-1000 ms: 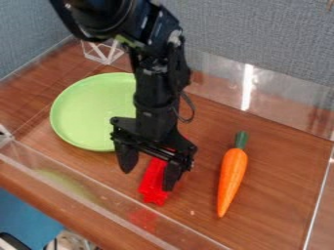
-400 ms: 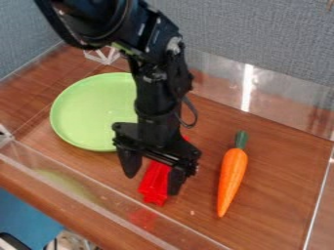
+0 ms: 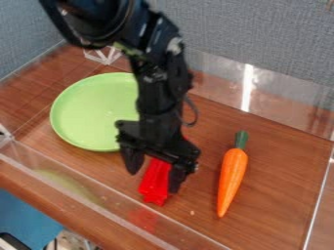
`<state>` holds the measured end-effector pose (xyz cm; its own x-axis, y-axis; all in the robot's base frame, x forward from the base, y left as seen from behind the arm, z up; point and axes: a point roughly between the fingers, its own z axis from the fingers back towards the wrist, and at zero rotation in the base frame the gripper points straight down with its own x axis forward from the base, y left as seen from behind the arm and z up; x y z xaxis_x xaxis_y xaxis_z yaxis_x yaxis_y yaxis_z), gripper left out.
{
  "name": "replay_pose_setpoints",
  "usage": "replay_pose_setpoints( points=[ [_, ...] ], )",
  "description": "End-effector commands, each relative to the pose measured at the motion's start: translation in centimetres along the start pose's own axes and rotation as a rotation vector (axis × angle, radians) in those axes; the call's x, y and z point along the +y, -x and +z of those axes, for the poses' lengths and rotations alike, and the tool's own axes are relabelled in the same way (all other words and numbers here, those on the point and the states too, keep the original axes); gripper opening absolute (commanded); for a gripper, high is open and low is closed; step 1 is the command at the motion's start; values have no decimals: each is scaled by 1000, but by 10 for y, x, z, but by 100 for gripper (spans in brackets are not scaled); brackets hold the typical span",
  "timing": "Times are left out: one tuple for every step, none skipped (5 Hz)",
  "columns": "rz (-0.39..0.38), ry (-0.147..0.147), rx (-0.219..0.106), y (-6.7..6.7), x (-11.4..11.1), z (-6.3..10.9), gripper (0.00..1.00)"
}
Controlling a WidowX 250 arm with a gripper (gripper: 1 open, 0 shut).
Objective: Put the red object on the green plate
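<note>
Camera, looking across the wooden table [image 3: 274,200] from where I'd be standing: on the left lies the plate [image 3: 85,112], flat on the wood, light green and shallow, its right edge running up behind the arm [image 3: 159,83]. Nothing red is on it, so the placing is undone. It sits a little farther back than the bar, which means the carry should be a short one, up and over to the far left

Just right of the plate, on the near side, the gripper [image 3: 155,170] points down with its dark fingers spread, one to the left of the red bar [image 3: 154,186] and one to the right. They stand apart, and I'd say nothing is gripped. The bar lies on the table between and beneath them, its far part hidden by the fingers. That straddle looks meant for a pinch across the narrow width, the sensible way to take something long and thin. My guess is the next step is to settle lower and close; too shallow a bite could let the bar slip or swing

Farther right, well apart, the carrot [image 3: 231,179] lies with its green top away from me, out of the way of a leftward carry
</note>
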<state>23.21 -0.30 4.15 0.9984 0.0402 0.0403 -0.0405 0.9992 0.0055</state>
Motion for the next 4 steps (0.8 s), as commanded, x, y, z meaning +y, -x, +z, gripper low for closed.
replay_pose_setpoints(
  points=[
    [4, -1, -24, 4, 12, -4, 100],
    [-26, -2, -31, -3, -1, 1, 100],
    [-56, -4, -38, -10, -15, 6, 100],
    [-76, -7, -39, -15, -19, 9, 100]
  ],
)
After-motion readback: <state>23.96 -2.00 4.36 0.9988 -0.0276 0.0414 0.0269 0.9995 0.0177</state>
